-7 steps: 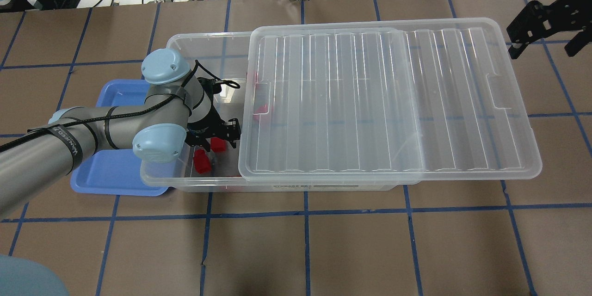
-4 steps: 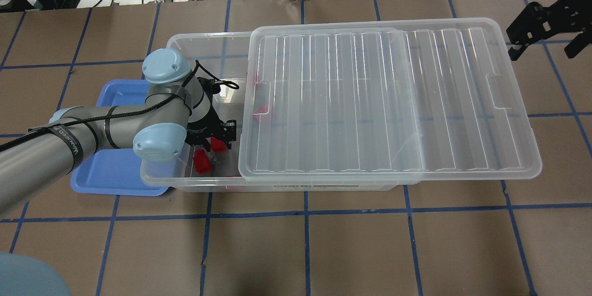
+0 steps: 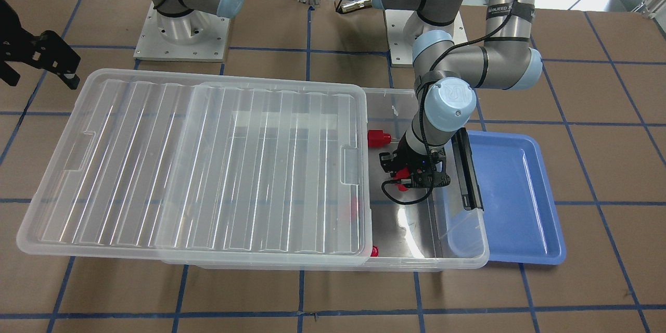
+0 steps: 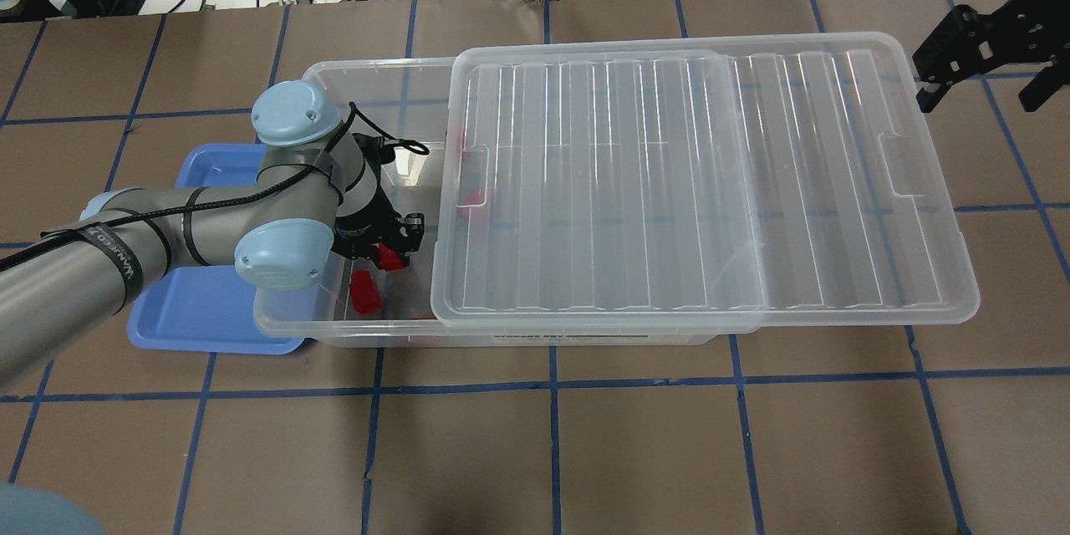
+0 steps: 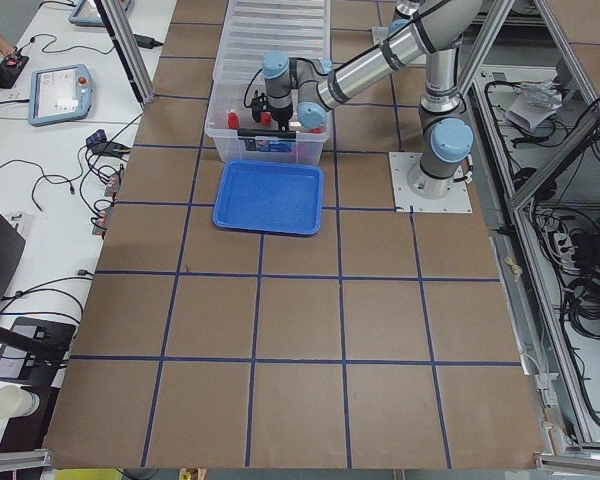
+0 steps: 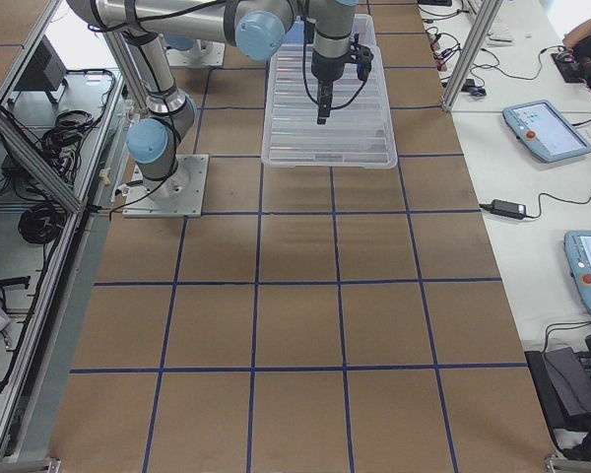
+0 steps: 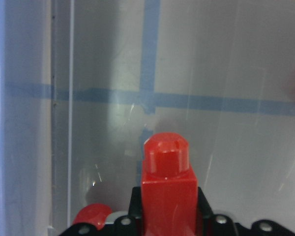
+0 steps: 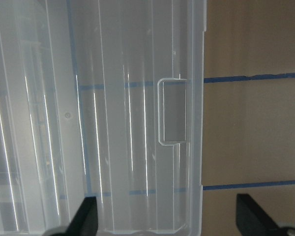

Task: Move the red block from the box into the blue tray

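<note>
Red block (image 7: 168, 189): small rigid plastic, judged light and smooth-sided, not fragile. It is pinched by its square body in the left gripper (image 4: 386, 251), stub pointing outward, low inside the uncovered end of the box (image 4: 334, 331). The flat faces look a sound hold; the narrow stub would be poorer. Clearances: the lid (image 4: 702, 184) edge is close on one side. The box wall stands between block and tray (image 4: 192, 309), which lies toward the bench's left edge, so raise the block before crossing. A loose block (image 4: 364, 291) is near. Right gripper (image 8: 169, 223): fingers spread, holding nothing, over the lid's end toward the bench's right edge.
</note>
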